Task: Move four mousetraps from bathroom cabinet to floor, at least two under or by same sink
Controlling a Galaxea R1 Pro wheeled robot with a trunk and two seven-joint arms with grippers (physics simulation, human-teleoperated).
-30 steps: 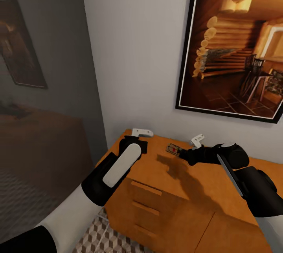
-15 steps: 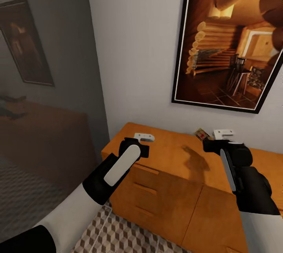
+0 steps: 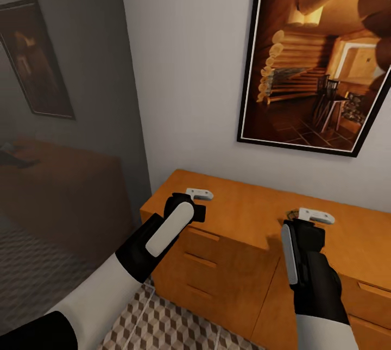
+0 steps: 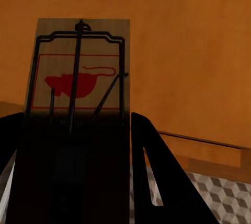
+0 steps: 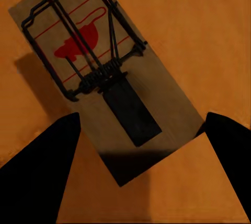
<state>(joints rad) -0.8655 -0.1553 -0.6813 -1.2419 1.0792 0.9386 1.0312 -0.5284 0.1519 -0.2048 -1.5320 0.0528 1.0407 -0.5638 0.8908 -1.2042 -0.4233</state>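
Change: right arm drawn back toward the cabinet's (image 3: pixel 244 219) front edge. Right gripper (image 5: pixel 141 130) spread wide over a mousetrap (image 5: pixel 99 72) on the cabinet top; left gripper (image 4: pixel 73 145) clamps another to its left. Advice: centre, then close squarely.

Both arms: white upper sleeves, black forearm and wrist housings. Left arm (image 3: pixel 157 233): long white rounded panel along black forearm. Right arm (image 3: pixel 309 268): narrow grey-white strip along black wrist. White bracket pieces on left gripper (image 3: pixel 199 194) and right gripper (image 3: pixel 315 216). Finger (image 4: pixel 157 182) black, apparently slotted.
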